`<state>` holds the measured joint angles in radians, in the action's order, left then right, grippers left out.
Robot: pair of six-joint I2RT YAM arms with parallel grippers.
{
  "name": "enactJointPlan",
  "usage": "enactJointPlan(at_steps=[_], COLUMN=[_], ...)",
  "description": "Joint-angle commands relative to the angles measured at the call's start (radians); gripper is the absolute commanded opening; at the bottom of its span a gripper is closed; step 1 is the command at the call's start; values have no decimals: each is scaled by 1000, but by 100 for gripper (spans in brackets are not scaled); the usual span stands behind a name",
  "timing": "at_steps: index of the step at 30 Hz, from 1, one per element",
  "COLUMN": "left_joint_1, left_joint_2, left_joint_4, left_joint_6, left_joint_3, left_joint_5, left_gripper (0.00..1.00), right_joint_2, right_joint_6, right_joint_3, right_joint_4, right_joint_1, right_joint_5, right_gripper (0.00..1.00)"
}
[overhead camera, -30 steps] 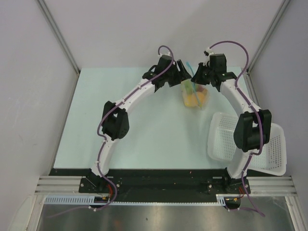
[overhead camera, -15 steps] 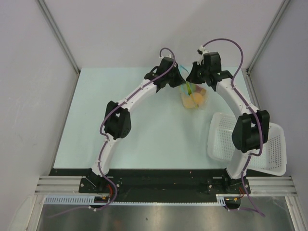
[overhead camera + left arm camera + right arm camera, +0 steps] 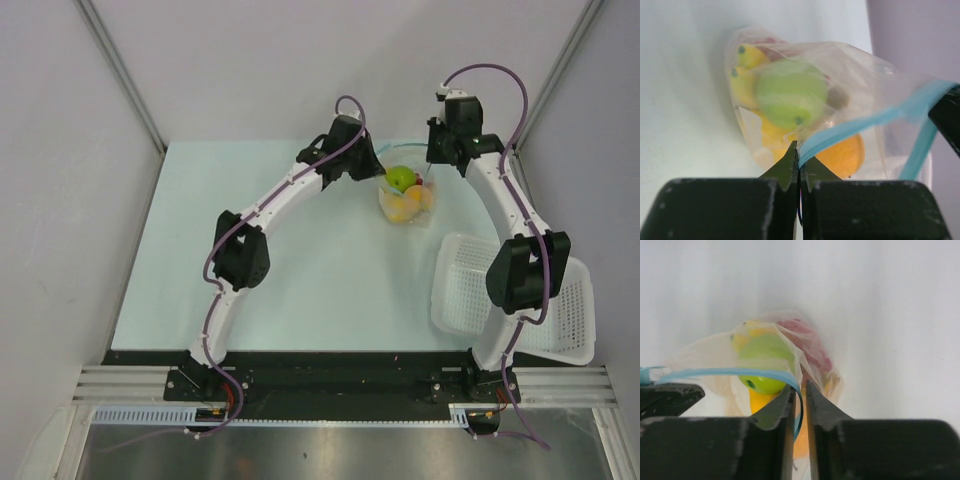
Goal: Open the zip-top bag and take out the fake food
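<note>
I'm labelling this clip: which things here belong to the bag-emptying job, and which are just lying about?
Job:
- zip-top bag
- fake food inside it
- left gripper, shut on the bag's blue zip strip
- right gripper, at the strip's other side

Lying about:
- white basket

**No readable text in view**

No letters, numbers, brands or signs can be read on anything in the three views. The clear crinkly plastic bag with the blue zip strip [image 3: 855, 100] appears unprinted, though the wrist views are blurred close up.

Left hand [image 3: 799, 167] clamped zip strip [image 3: 875, 120]; right hand [image 3: 800, 392] apparently loosening, withdrawn
</note>
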<state>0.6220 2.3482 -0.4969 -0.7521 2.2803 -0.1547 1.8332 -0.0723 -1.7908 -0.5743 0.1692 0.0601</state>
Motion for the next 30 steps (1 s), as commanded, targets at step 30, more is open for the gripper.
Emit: enactJointPlan(at_steps=[30], left_joint_1=[10], left_joint_2=[-59], left_joint_4=[261], left_joint_6=[-171], left_joint_3=[21], left_joint_5=[-221], left_gripper=[0], right_joint_2=[87], right_joint_6=[-121], right_joint_3=[-308], right_joint_4=[-338], right_joint_1=[49], right_joint_5=[-177], right_gripper=[28])
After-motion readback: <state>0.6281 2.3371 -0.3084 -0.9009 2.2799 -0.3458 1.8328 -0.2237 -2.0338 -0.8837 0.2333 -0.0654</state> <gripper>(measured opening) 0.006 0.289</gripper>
